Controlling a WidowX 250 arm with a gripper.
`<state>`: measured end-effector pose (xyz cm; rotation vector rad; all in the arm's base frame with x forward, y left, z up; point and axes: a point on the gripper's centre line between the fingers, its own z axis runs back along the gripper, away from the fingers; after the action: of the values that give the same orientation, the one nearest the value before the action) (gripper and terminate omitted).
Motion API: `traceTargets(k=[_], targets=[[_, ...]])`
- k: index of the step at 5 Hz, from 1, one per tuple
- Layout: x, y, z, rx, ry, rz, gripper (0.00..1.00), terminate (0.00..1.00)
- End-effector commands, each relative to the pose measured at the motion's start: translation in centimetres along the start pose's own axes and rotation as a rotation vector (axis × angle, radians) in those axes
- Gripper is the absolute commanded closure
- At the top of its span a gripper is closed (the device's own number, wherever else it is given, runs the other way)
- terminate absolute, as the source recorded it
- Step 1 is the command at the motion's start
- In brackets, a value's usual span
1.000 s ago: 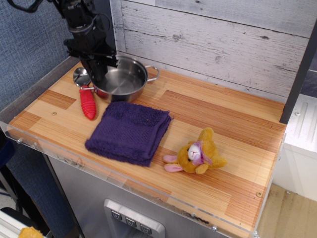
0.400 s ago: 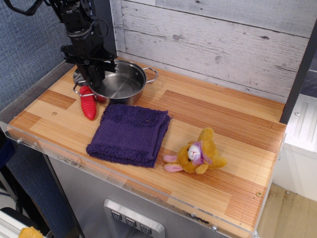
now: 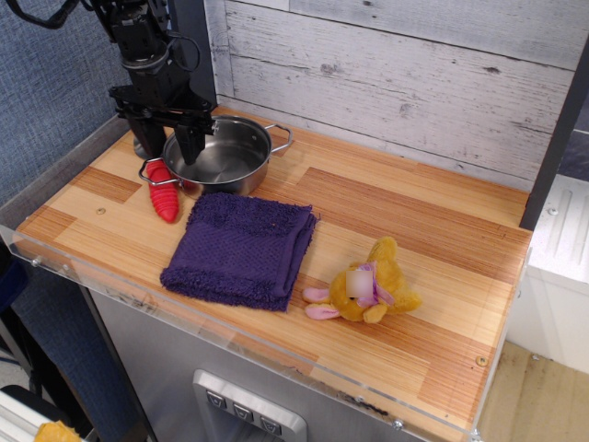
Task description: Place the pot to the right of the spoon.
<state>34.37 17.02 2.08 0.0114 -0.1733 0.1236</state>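
Pot (image 3: 224, 155) sits at the back left of the table (image 3: 396, 267), just right of the spoon (image 3: 163, 189), w/ its left wire handle lying over or just beside the red spoon handle; we cannot tell if they touch. We see the gripper (image 3: 168, 140) above the pot's left rim, fingers spread apart and holding nothing: one finger hangs over the inside of the pot, the other outside the rim, near the spoon bowl, which the arm mostly hides. This straddle makes sense to us, b/c a thin steel wall is easiest to pinch from both sides. The pot stands flat on the wood, so we judge the placing is nearly or fully done, and the wide fingers fit a let-go. The cloth (image 3: 241, 247) lies in front of the pot, its back edge just beside the pot wall, and the toy (image 3: 364, 287) is well apart to the right, so neither blocks the spot. Risk, as we judge it: a finger catches the rim when lifting and drags the pot onto the spoon.
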Motion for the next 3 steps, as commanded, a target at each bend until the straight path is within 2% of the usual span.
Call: traceTargets(k=[1, 2, 3], targets=[[1.0, 0.4, 4.7, 0.030, -0.110, 0.004, 0.00, 0.00], [1.5, -0.7, 7.4, 0.043, -0.152, -0.032, 0.00, 0.00], [1.3, -2.2, 9.9, 0.032, -0.198, -0.059, 0.00, 0.00]])
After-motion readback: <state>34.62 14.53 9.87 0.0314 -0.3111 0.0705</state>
